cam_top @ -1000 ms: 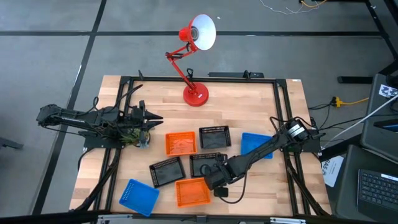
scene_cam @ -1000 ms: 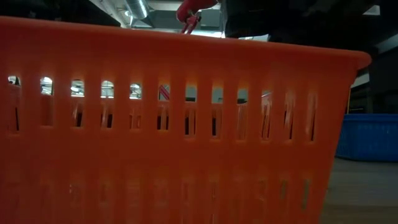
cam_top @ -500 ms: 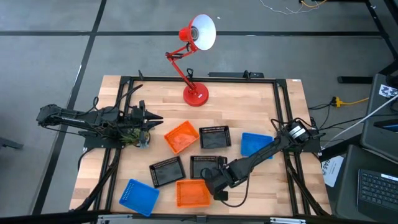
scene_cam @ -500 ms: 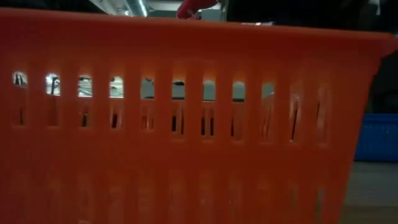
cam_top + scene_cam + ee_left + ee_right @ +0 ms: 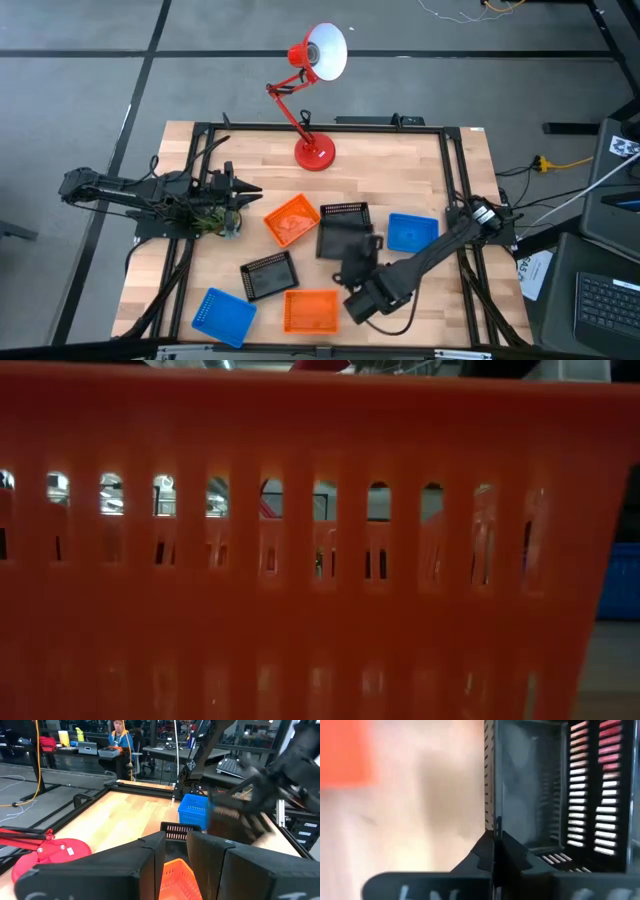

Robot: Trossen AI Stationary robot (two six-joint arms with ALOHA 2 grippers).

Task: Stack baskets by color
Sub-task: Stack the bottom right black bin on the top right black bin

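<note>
My right gripper (image 5: 353,266) is shut on a black basket (image 5: 345,241), which hangs over the table's middle, partly above a second black basket (image 5: 345,212) resting on its base. A third black basket (image 5: 268,275) lies left of them. One orange basket (image 5: 292,220) sits askew in the middle and another (image 5: 310,310) lies at the near edge. Blue baskets lie at the near left (image 5: 222,315) and at the right (image 5: 412,232). My left gripper (image 5: 258,188) waits open at the left, pointing level toward the middle orange basket (image 5: 175,875). My right gripper pinches one side wall of the black basket at its top rim (image 5: 493,826), one finger inside the basket and one outside. The fingers (image 5: 512,851) come slanting down from the table's near right. The basket is lifted clear of the table and tilted.
A red desk lamp (image 5: 312,150) stands at the table's far middle, its head (image 5: 325,50) reaching beyond the far edge. A black frame (image 5: 455,180) borders the table. In the low view the near orange basket's wall (image 5: 300,560) fills nearly everything.
My right gripper has risen and tipped, moving toward the table's far right with the black basket. That basket has left its place in the near middle and is lifted clear, now over the other black basket. The middle orange basket has turned askew.
</note>
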